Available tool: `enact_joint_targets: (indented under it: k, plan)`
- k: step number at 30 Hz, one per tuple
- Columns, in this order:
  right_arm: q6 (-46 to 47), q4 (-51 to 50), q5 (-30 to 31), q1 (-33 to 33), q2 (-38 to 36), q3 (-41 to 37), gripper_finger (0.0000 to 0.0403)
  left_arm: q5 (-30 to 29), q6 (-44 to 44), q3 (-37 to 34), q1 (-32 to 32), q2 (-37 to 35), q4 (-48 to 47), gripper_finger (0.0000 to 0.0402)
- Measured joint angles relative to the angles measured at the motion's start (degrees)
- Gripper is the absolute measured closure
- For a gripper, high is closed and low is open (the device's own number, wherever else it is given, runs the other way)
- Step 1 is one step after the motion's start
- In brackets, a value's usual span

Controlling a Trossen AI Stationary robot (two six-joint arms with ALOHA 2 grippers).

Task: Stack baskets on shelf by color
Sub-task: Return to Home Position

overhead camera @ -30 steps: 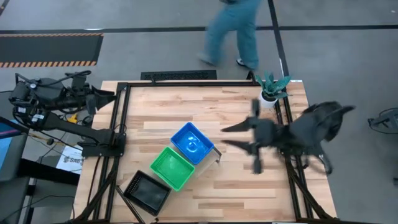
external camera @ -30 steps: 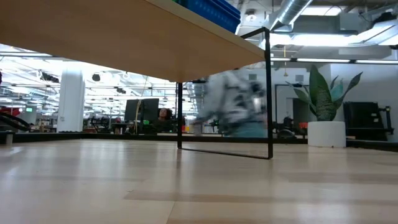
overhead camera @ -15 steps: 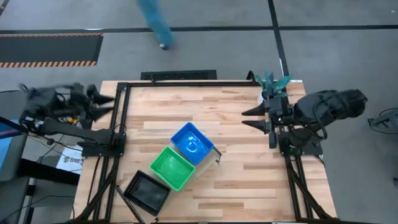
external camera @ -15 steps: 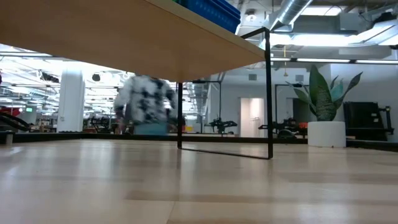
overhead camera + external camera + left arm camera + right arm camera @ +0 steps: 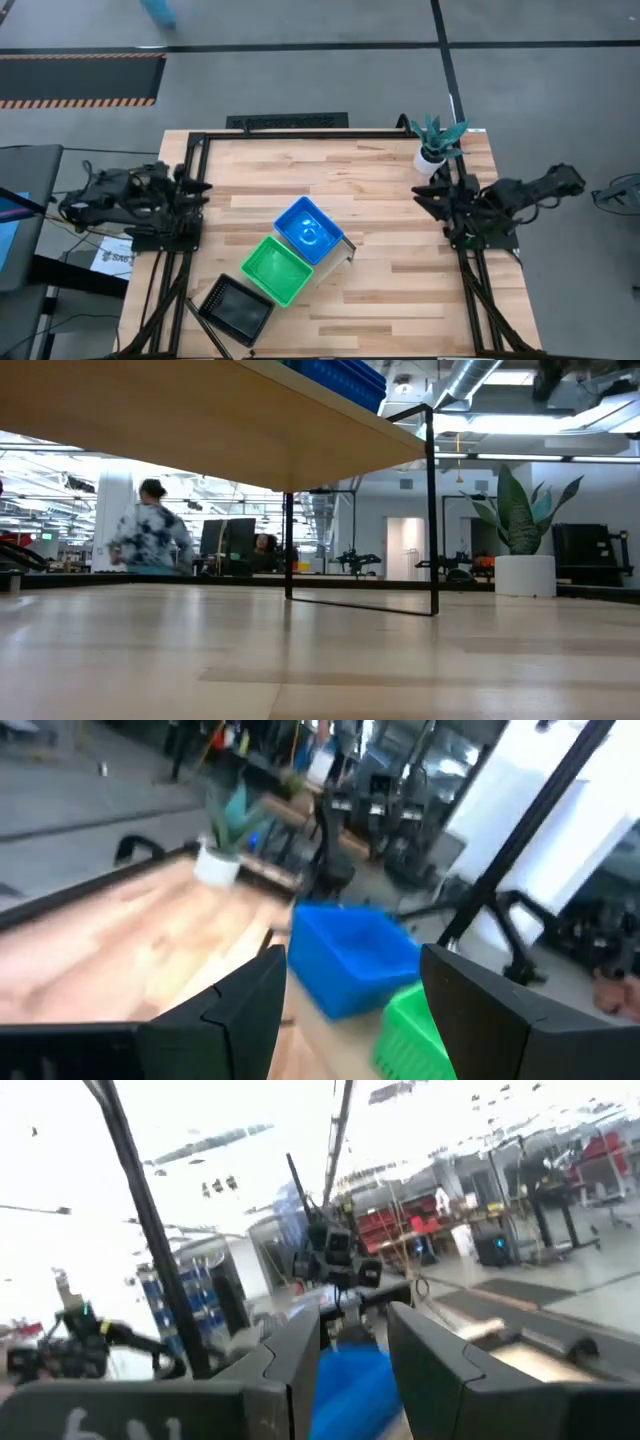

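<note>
Now both claws gape empty: the left claw (image 5: 197,190) at the surface's (image 5: 390,290) left edge, the right claw (image 5: 437,205) at its right. With the blue baskets (image 5: 308,230), green baskets (image 5: 277,268) and black baskets (image 5: 236,307) stacked along the shelf (image 5: 200,420), I'd fold both arms home slowly, well clear of them.

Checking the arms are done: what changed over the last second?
The right end effector withdrew from over the slatted wooden tabletop to its right edge; the left end effector folded in at the left edge. A person walked off leftward. The blue, green and black perforated plastic baskets stayed put.
</note>
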Motion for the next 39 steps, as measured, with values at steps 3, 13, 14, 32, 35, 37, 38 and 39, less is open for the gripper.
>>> enact_joint_targets:
  k: [3, 13, 14, 32, 35, 37, 38, 39]
  plan:
    - [0.99, 4.51, 0.04, 0.98, -4.9, -8.82, 0.0259, 4.21, 1.25, -4.61, 0.0, -0.99, 2.03, 0.0182]
    - [5.26, 6.93, 1.45, 1.74, -8.79, -19.5, 0.0261, 12.01, 2.87, -20.64, 0.01, -1.87, 15.4, 0.0182]
    - [5.28, 6.5, 1.46, 1.74, -8.93, -19.5, 0.0259, 12.83, 2.91, -22.24, 0.0, -1.8, 16.4, 0.0182]
    - [3.53, -5.96, -0.16, 1.87, -8.83, -19.65, 0.0258, 13.21, 5.39, -35.35, -0.11, -0.99, 38.37, 0.0182]
    - [3.55, -9.05, -0.19, 1.86, -8.81, -19.67, 0.0257, 13.0, 6.25, -35.35, -0.13, -0.87, 38.29, 0.0182]
    - [3.77, -10.31, -0.17, 1.81, -8.81, -19.67, 0.0256, 12.98, 6.13, -35.35, -0.13, -0.88, 38.32, 0.0182]
    - [3.77, -10.94, -0.17, 1.81, -8.81, -19.67, 0.0256, 12.98, 6.13, -35.35, -0.13, -0.88, 38.35, 0.0182]
    - [3.77, -11.54, -0.17, 1.81, -8.81, -19.69, 0.0257, 12.97, 6.22, -35.36, -0.13, -0.88, 38.33, 0.0182]
